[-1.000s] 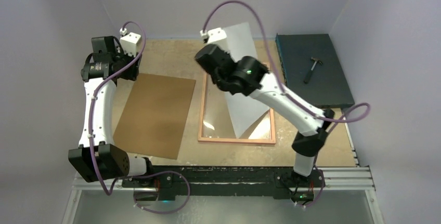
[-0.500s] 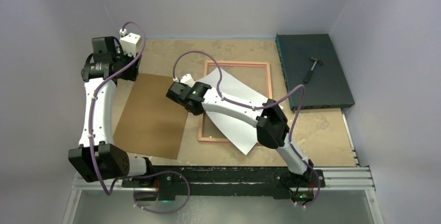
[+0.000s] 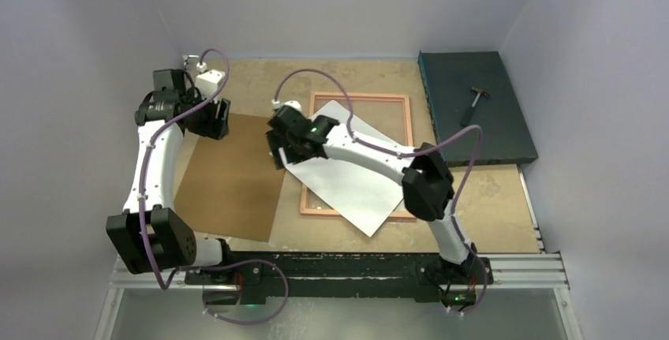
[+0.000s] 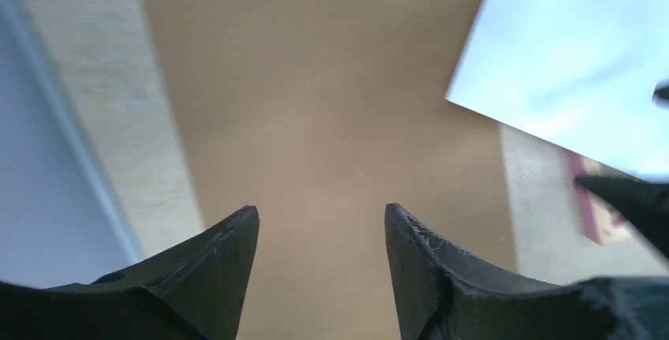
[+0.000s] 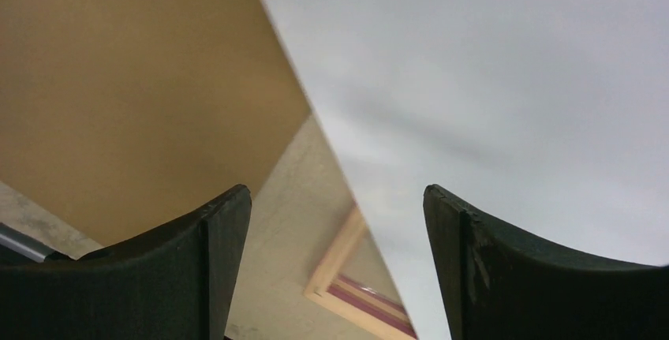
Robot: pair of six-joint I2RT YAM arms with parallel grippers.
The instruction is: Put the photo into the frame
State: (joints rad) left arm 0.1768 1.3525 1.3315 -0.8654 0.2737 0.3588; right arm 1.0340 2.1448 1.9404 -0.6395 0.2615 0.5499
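Photo (image 3: 355,178) is laid white side up, skewed across frame (image 3: 371,95), with corners overhanging the rails at 9 and 6 o'clock. Right pincer (image 5: 335,198) is spread wide, empty, over the photo's 9 o'clock edge. Left pincer (image 4: 319,214) is likewise parted and empty, above board (image 3: 233,174).

At centre, the photo (image 3: 351,188) is lying white side up, hiding its print and covering stretches of the left and bottom rails of the frame (image 3: 371,96).
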